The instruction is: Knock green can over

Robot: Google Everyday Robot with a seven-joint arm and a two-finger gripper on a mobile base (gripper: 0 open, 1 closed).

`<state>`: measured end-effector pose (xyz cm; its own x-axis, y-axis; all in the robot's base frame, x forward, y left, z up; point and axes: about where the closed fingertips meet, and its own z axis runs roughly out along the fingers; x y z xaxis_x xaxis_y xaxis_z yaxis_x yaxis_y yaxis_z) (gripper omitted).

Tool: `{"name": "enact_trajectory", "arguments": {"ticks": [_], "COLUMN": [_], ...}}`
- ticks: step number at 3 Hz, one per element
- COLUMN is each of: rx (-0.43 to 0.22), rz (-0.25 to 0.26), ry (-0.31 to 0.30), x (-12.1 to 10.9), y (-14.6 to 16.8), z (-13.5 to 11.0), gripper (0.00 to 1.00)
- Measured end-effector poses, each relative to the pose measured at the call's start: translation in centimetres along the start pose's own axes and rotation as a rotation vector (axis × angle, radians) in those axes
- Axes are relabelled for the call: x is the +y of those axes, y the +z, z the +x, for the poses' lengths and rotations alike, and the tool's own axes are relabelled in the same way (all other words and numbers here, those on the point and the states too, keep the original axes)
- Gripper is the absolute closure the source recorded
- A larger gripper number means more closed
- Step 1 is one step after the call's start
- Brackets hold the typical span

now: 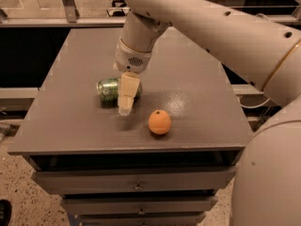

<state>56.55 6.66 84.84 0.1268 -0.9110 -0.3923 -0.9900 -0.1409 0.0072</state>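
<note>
In the camera view we see one gripper, cream and blocky, pointing down at the table. We cannot tell whether it is open or closed. One green can, a shiny metal cylinder, lies on its side left of centre, its right end hidden behind the gripper. One round, smooth orange sits nearer and to the right, apart from both. The tabletop is flat, matte grey.

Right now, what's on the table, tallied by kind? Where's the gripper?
Cans: 1, the green can, lying on its side.
Fruit: 1, the orange, to the can's right and apart from it.
Total: 2 on the table.
The gripper hangs over the can's right end, pointing down at the tabletop.
</note>
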Motion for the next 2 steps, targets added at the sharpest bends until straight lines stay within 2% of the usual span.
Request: {"name": "enact_trajectory", "arguments": {"ticks": [1,2], "rx": [-0.013,-0.104], "rz": [0.026,0.071], "ry": [0.022,0.075], "x": [-0.1,-0.6], "y": [-1.1,-2.5], "z": [0.6,1.7], "gripper": [0.00,0.00]}}
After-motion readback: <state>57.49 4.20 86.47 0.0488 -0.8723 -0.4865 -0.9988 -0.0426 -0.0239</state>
